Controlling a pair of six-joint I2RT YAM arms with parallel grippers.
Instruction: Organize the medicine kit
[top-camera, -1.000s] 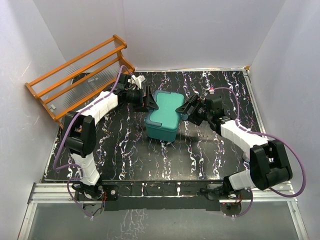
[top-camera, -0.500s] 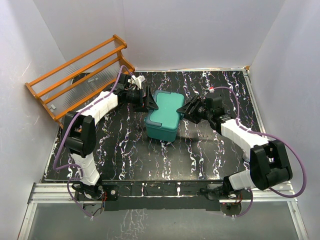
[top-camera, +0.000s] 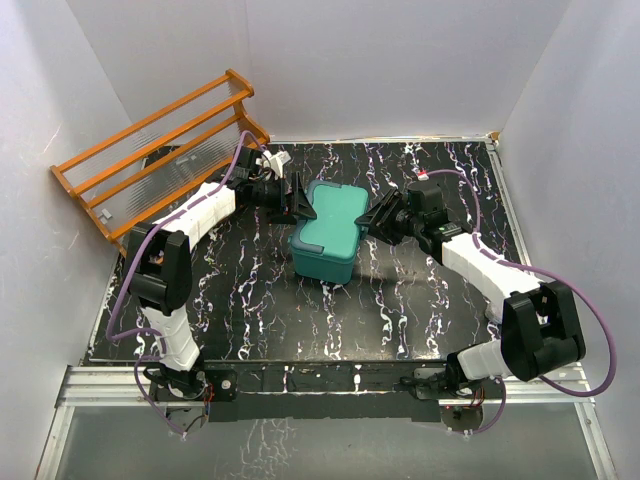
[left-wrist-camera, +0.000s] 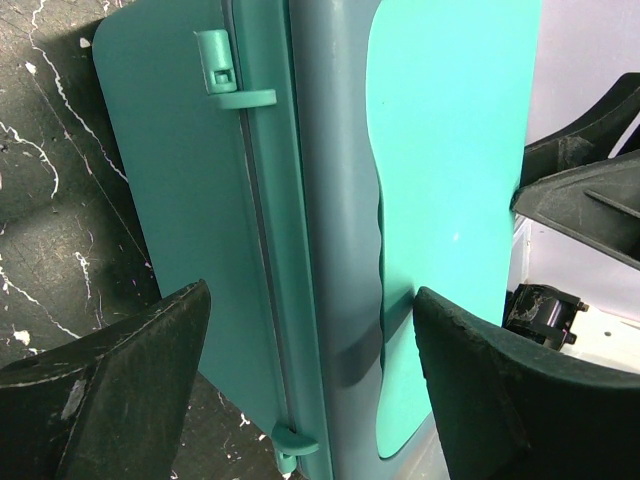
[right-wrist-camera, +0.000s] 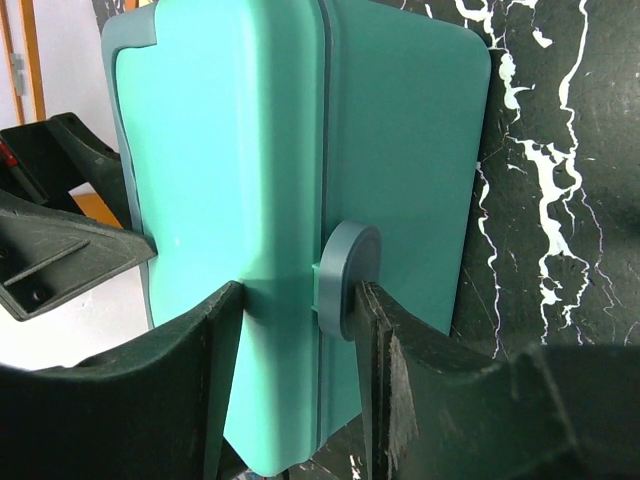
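The kit (top-camera: 330, 225) is sitting shut on the table (top-camera: 400, 300), directly between the two grippers, which are facing each other across it. The left gripper (left-wrist-camera: 312, 295) is reaching in at the hinge side with its jaws standing wide apart, straddling the back edge of the lid (left-wrist-camera: 450, 150). One finger (left-wrist-camera: 110, 400) is hanging over the rear wall, and the other is lying over the lid's top. The seam is running up the middle of the gap between them, from the near hinge (left-wrist-camera: 288, 440) at the jaws' mouth to the far hinge (left-wrist-camera: 220, 70) well beyond the fingertips (whether either pad is actually pressing on the plastic cannot be told from this angle). The right gripper (right-wrist-camera: 300, 290) is working at the opposite, front side, with its jaws set narrow around the round latch (right-wrist-camera: 345, 275). One finger is bearing against the latch's outer face on the front-wall side, and the other is bearing on the lid top beside it, so the latch is being pinched between them. Beyond these jaws, past the lid's far edge, the black fingers of the left gripper are showing. An orange rack (top-camera: 150, 150) is leaning at the table's far corner behind the left gripper, well apart from both sets of jaws.
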